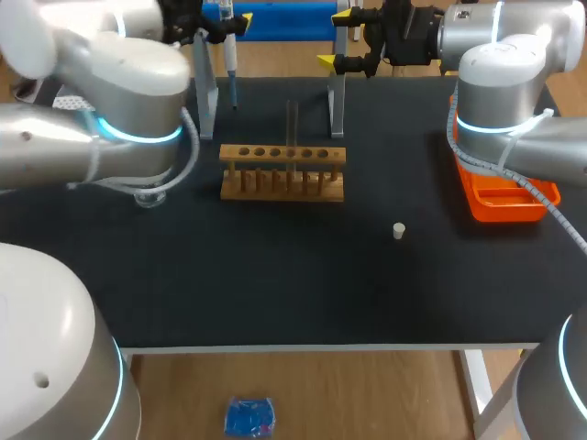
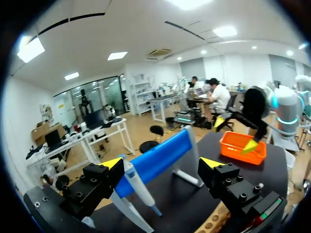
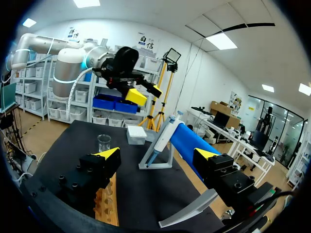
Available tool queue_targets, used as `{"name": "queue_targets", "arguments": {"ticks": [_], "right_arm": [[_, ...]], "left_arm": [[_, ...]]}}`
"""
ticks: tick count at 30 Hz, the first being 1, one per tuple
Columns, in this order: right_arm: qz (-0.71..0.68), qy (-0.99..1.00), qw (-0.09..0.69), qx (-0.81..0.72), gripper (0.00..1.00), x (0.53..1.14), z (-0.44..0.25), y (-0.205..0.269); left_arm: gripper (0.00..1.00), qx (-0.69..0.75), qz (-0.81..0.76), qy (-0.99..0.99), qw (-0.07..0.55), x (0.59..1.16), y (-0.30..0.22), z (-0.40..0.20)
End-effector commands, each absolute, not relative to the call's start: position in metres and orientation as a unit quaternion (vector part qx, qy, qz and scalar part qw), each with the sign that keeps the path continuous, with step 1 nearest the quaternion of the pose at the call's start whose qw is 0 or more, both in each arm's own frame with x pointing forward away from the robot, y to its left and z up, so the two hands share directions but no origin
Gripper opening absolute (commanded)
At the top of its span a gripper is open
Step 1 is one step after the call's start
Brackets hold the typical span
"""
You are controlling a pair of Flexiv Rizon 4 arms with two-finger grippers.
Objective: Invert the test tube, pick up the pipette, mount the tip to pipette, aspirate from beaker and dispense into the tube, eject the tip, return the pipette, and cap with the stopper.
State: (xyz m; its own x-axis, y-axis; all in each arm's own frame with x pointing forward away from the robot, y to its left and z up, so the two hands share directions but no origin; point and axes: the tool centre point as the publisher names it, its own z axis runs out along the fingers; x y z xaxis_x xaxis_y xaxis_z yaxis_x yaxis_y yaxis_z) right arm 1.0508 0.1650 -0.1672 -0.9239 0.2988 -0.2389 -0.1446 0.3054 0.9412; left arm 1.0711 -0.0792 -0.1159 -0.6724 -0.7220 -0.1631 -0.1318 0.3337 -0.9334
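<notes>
The pipette [image 1: 229, 57] hangs on the stand [image 1: 206, 96] at the table's far side. My left gripper [image 1: 223, 25] is open up by its top. In the left wrist view the pipette [image 2: 138, 183] lies between the open fingers, close to one of them, untouched by the other. My left gripper [image 2: 162, 163] holds nothing. A clear test tube [image 1: 292, 128] stands upright in the wooden rack [image 1: 282, 172]. The white stopper [image 1: 399, 231] lies on the mat to the right. My right gripper [image 1: 337, 40] is open and empty above the stand's right leg; right gripper [image 3: 157, 154] faces the pipette [image 3: 163, 137].
A glass beaker [image 3: 104, 143] and a white tip box [image 3: 136, 134] stand to the left of the rack [image 3: 108, 204]. The beaker [image 1: 151, 195] is partly hidden under my left arm. An orange tray [image 1: 503, 197] sits at the right edge. A blue bar [image 2: 158, 160] tops the stand.
</notes>
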Motion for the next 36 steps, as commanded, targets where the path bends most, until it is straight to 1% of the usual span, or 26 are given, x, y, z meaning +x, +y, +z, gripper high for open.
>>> {"name": "queue_targets", "arguments": {"ticks": [1, 18, 21, 27, 30, 36], "right_arm": [[0.587, 0.786, 0.189, 0.049, 1.0, 1.051, -0.167, 0.165], [0.587, 0.786, 0.189, 0.049, 1.0, 1.051, -0.167, 0.165], [0.587, 0.786, 0.189, 0.049, 1.0, 1.051, -0.167, 0.165], [0.587, 0.786, 0.189, 0.049, 1.0, 1.051, -0.167, 0.165], [0.587, 0.786, 0.189, 0.049, 1.0, 1.051, -0.167, 0.165], [0.587, 0.786, 0.189, 0.049, 1.0, 1.051, -0.167, 0.165]], "left_arm": [[1.0, 0.044, -0.632, 0.773, 0.031, 1.041, -0.055, -0.11], [1.0, 0.044, -0.632, 0.773, 0.031, 1.041, -0.055, -0.11], [1.0, 0.094, -0.624, 0.775, 0.009, 1.016, -0.068, -0.109], [1.0, 0.077, -0.608, 0.79, 0.009, 0.959, -0.08, -0.109], [1.0, 0.034, -0.593, 0.804, 0.024, 0.941, -0.087, -0.112], [1.0, -0.07, -0.586, 0.803, 0.085, 0.928, -0.097, -0.127]]}}
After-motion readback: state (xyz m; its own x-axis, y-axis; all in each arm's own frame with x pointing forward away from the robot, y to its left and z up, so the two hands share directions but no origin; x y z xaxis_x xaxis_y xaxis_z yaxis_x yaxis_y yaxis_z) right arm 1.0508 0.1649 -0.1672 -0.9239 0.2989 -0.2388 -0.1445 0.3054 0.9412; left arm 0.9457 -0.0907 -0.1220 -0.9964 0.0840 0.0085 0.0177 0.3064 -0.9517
